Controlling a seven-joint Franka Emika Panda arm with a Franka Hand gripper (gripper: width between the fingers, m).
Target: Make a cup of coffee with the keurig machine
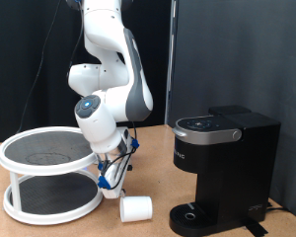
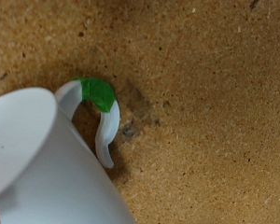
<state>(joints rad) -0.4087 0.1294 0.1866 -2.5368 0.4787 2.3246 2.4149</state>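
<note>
I find the cup (image 1: 136, 207) lying on its side on the desk (image 1: 148, 183), left of the keurig machine (image 1: 223, 170) in the exterior view. The gripper (image 1: 112, 178) hangs just beside the cup; I cannot tell how its fingers stand. My wrist view shows the cup's (image 2: 47, 159) white handle with a green patch.

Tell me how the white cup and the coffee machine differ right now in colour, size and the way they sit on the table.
The cup is white and small; the coffee machine is black and much bigger. The cup lies on its side on the table, while the coffee machine stands upright. The cup lies beside the gripper, and its handle bears a green patch; the coffee machine stands apart, further to the exterior view's right. Both rest on the same brown table.
</note>
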